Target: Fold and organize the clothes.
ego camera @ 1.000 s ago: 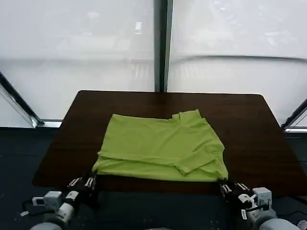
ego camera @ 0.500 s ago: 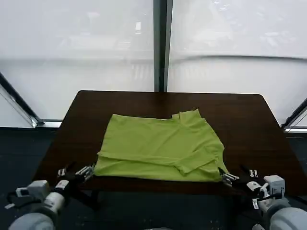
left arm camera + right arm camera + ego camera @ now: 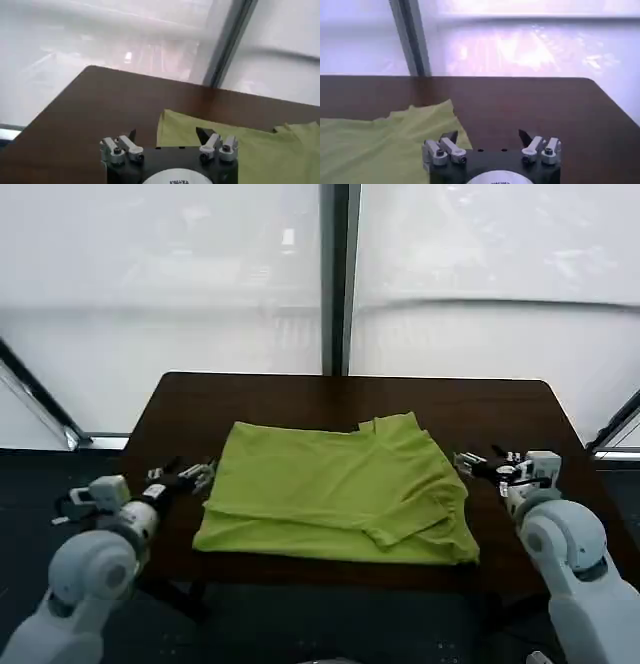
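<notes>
On the table [image 3: 500, 424], spread left gripper [image 3: 198, 475] and right gripper [image 3: 470, 465] flank the unmarked t-shirt [image 3: 340, 489].

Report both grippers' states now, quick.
Left gripper: open, empty, beside the lime-green t-shirt.
Right gripper: open, empty.

I'm looking down at a dark brown table [image 3: 500, 414] with a smooth wood-grain top and rounded far corners, set in front of a big window. The only thing lying on it is the lime-green t-shirt [image 3: 340, 489], folded into a rough rectangle and sitting slightly toward the near edge, about centred between the two sides. Its near hem reaches close to the table's front edge, with a small collar bump at its far edge. Bare tabletop shows on both sides and behind it.
</notes>
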Available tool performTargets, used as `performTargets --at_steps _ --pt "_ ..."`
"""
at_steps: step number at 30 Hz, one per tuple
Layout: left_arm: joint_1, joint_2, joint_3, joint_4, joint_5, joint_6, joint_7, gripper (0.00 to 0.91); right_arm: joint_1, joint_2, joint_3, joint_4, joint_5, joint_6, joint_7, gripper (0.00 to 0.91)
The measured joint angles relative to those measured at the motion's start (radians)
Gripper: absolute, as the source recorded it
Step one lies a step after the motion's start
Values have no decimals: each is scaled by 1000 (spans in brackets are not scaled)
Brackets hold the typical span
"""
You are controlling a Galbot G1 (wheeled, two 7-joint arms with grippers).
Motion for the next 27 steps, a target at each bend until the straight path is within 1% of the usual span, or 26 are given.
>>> performTargets --at_steps 4,12,18,26,27 --pt "-103 4 72 104 -22 20 -4 878 82 19 -65 -91 2 0 5 878" --pt "-266 7 182 280 -48 47 -5 878 158 48 -142 -209 0 1 -13 878" --pt "-329 7 220 344 -47 49 5 878 165 59 -153 -249 -3 1 -30 878" --pt "-377 -5 252 390 -26 38 30 878 169 64 -157 -255 -4 1 -35 878" --pt "-384 -7 256 396 -24 38 30 878 168 64 -157 -255 -4 1 -35 829"
